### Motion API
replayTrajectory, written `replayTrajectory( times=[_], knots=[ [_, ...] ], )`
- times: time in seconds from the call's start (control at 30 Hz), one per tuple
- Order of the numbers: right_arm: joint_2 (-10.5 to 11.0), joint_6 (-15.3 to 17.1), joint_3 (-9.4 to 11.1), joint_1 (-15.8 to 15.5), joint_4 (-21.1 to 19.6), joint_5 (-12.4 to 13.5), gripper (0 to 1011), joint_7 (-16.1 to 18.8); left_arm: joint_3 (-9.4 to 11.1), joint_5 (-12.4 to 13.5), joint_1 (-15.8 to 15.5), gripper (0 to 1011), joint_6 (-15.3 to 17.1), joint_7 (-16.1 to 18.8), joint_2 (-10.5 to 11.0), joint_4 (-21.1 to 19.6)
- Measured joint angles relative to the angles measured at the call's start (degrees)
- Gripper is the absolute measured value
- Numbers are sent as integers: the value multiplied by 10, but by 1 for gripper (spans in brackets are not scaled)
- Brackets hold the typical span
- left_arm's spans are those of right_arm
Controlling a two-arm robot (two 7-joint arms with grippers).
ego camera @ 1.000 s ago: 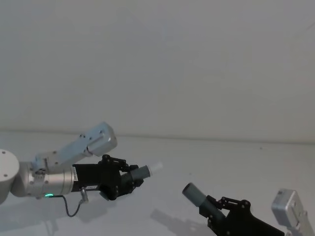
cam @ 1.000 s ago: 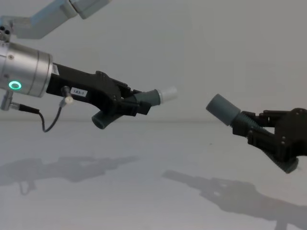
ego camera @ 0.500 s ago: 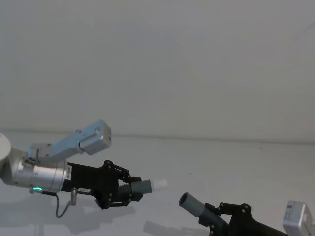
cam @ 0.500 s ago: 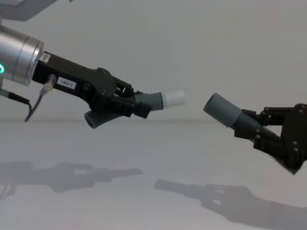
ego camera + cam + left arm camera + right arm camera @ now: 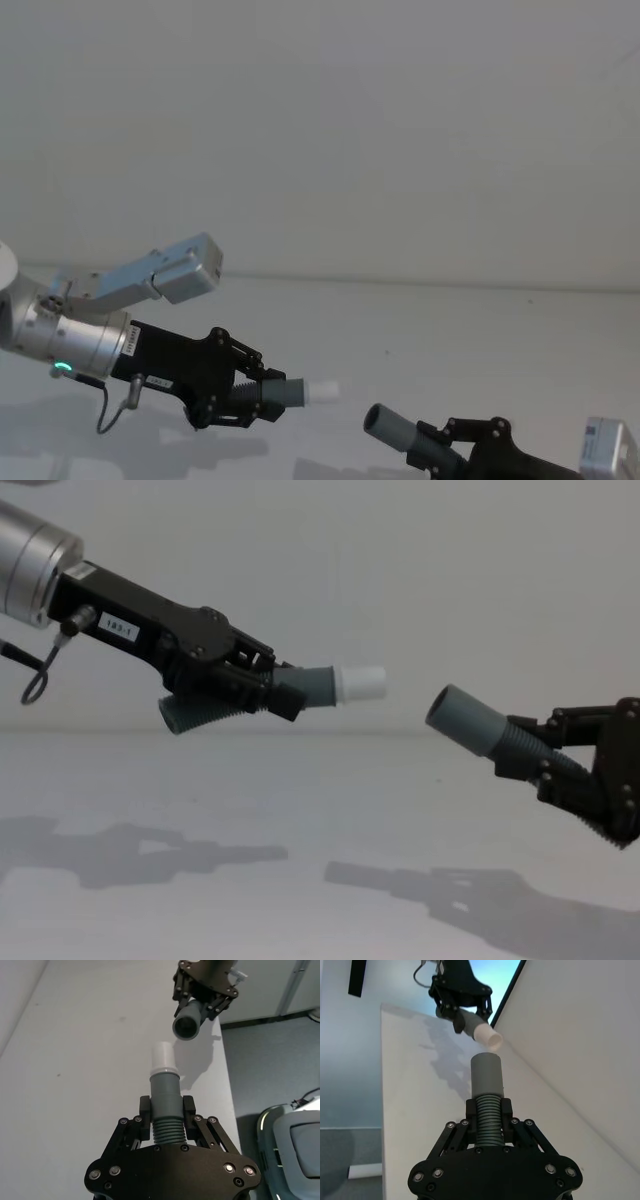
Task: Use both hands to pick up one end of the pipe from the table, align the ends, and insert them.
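Note:
Both pipe pieces are held in the air above the table. My left gripper is shut on the smooth collar of the short piece. Its white tip points right, almost level. My right gripper is shut on the ribs of the longer piece. Its open grey mouth tilts up toward the tip. A small gap separates the two ends, and the tip sits slightly higher than the mouth.
The white-grey table top runs back to a plain wall, with the arms' shadows lying on it. The left arm's silver body with its green ring is at the left.
The left gripper has swung the short piece nearly level and brought its tip closer to the mouth. The right gripper has shifted a little with the longer piece.

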Motion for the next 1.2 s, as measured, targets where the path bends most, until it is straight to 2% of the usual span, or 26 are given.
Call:
replayTrajectory(
  times=[0.23,0.5,0.67,0.93,1.2],
  knots=[
    [3,-3,-6,4,3,-24,248,-13,12,-3,-19,343,5,-29,0,8],
    [2,-2,-12,8,3,-59,249,-46,25,-3,-35,343,10,-50,-3,16],
    [1,0,-13,9,3,-70,249,-60,35,1,-44,343,15,-59,-4,21],
    [1,-2,-16,12,3,-76,249,-70,50,14,-56,343,24,-63,-6,27],
    [4,-12,-18,14,5,-75,249,-70,61,33,-65,343,34,-39,-4,30]
  ],
)
